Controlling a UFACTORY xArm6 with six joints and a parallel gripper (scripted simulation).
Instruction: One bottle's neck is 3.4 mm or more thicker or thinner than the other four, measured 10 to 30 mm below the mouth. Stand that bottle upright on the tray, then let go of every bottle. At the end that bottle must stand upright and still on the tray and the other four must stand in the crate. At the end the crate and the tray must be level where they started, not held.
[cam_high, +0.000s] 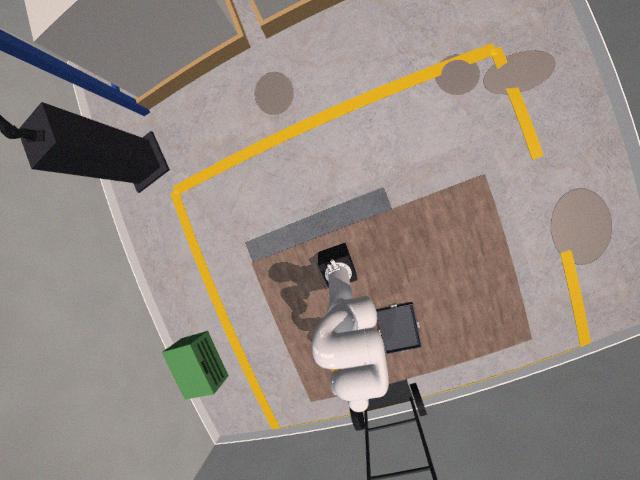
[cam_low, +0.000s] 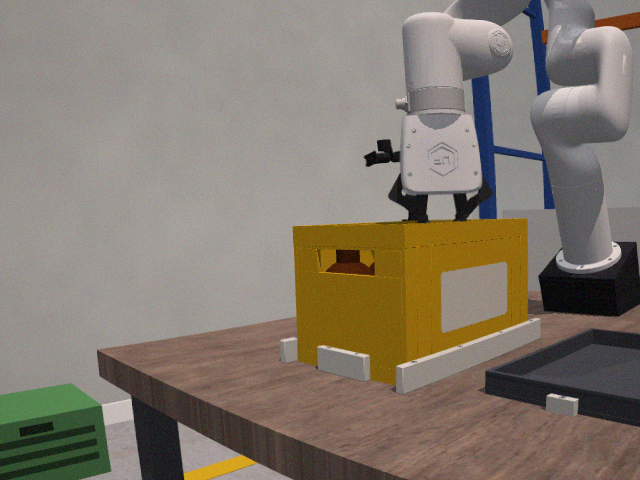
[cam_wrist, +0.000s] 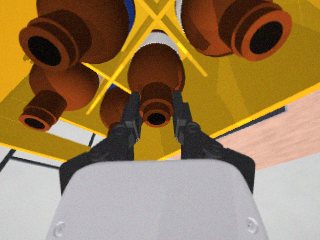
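The tray (cam_high: 398, 330) (cam_low: 594, 374) lies level on the tabletop (cam_high: 449, 258) (cam_low: 232, 366), beside the upright crate (cam_high: 334, 370) (cam_low: 351, 315) (cam_wrist: 270, 75). Above the crate, the end effector (cam_low: 442, 220) (cam_wrist: 156, 101) is closed on one bottle's neck (cam_wrist: 156, 102); four other bottles (cam_wrist: 102, 30) occupy the crate. The arm base (cam_high: 331, 253) (cam_low: 573, 297) stands behind.

- I see the crate (cam_low: 351, 310) (cam_wrist: 300, 107) in strong yellow, with a plain pale grey panel (cam_low: 474, 297) on its side.
- The bottles in it read reddish brown to me, their mouths black inside; some wear white bands, some show blue.
- On my feed the tray (cam_high: 399, 326) (cam_low: 615, 361) is dark slate grey.
- The table (cam_high: 439, 268) (cam_low: 248, 372) is brown, streaked like wood grain.
- My arm (cam_high: 351, 351) (cam_low: 431, 56) is glossy white, its gripper (cam_low: 442, 219) (cam_wrist: 156, 101) pale-bodied with black fingers.
- I get a mottled grey floor (cam_high: 361, 144) with yellow stripes, and a green box (cam_high: 191, 366) (cam_low: 51, 418) with darker green bars.
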